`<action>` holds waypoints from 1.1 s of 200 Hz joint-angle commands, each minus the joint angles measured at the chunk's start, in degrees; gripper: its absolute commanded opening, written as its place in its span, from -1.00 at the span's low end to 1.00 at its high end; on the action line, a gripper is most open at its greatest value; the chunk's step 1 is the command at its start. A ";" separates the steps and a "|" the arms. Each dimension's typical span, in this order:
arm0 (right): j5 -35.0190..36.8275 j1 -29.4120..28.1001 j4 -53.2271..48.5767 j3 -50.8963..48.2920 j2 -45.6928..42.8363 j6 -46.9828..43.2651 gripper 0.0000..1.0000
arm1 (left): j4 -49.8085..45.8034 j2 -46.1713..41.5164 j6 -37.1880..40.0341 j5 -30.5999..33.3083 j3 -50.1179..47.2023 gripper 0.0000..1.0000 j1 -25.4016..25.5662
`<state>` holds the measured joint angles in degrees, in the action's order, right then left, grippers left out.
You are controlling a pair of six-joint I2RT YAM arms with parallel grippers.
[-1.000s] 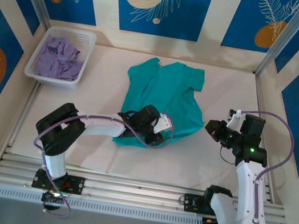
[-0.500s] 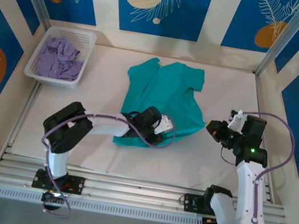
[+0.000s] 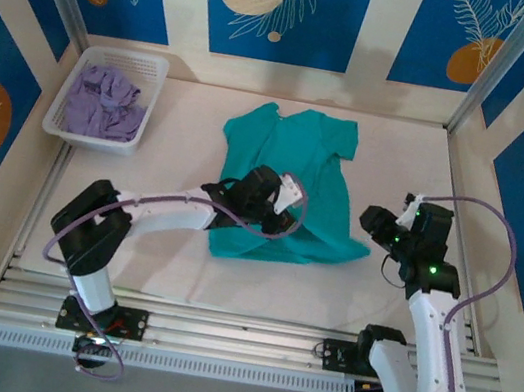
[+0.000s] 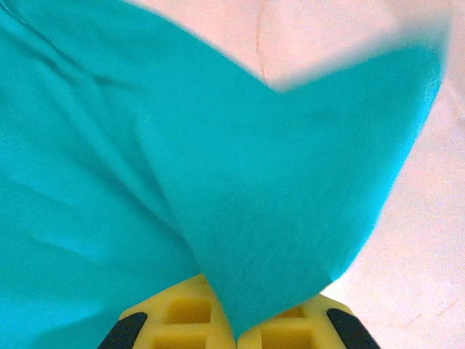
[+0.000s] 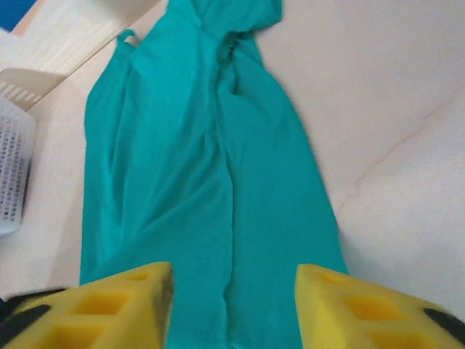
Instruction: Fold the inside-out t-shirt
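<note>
Reaching further now, the left arm (image 3: 152,212) has stretched out from its base at 7 o'clock. It has carried the left end effector (image 3: 271,222) up off the hem toward the middle of the teal t-shirt (image 3: 295,151), and the shirt's lower right corner has slid out toward 4 o'clock. And the right end effector (image 3: 367,222) has let go: pinched together a moment ago, its jaws now stand apart.

Nearest to me, the right arm (image 3: 437,308) rises from its base at 5 o'clock and bends in over the bench (image 3: 412,151). Its end effector sits just beside that lower right corner, released. From the right wrist, the two yellow pads (image 5: 116,309) are wide apart, with the teal t-shirt lying flat on the bench beyond them.

Over to the left end effector: clenched, and it's got cloth! From the left wrist, a peaked fold of teal fabric runs straight down between the closed pads, with pale bench showing past it at 3 o'clock.

The teal t-shirt itself lies mid-bench, neck end toward 12 o'clock and hem toward 6. A short sleeve sticks out at 1 o'clock, and the lower part is rumpled around the left end effector.

Far back at 10 o'clock, well apart from the shirt, a white basket (image 3: 124,55) holds a lavender garment (image 3: 101,99).
</note>
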<state>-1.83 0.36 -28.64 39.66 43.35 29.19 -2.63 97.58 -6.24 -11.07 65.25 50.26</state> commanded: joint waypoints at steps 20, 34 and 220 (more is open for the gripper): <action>4.73 -16.96 11.77 -9.53 -7.50 -4.98 0.48 | -3.79 -3.60 -5.21 -6.02 2.64 -1.00 -3.51; 5.02 -24.13 19.30 -14.20 -8.37 -6.80 0.38 | -4.44 -4.10 -6.50 -7.80 3.40 -1.00 -5.03; 39.23 -46.93 68.70 -10.53 49.78 -31.89 0.10 | -18.70 -8.13 -7.95 -18.30 16.05 -1.00 -10.23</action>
<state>30.89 -49.65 37.95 25.54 90.61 -2.68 -19.18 93.65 -14.92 -26.39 79.46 40.07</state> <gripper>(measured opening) 0.566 0.040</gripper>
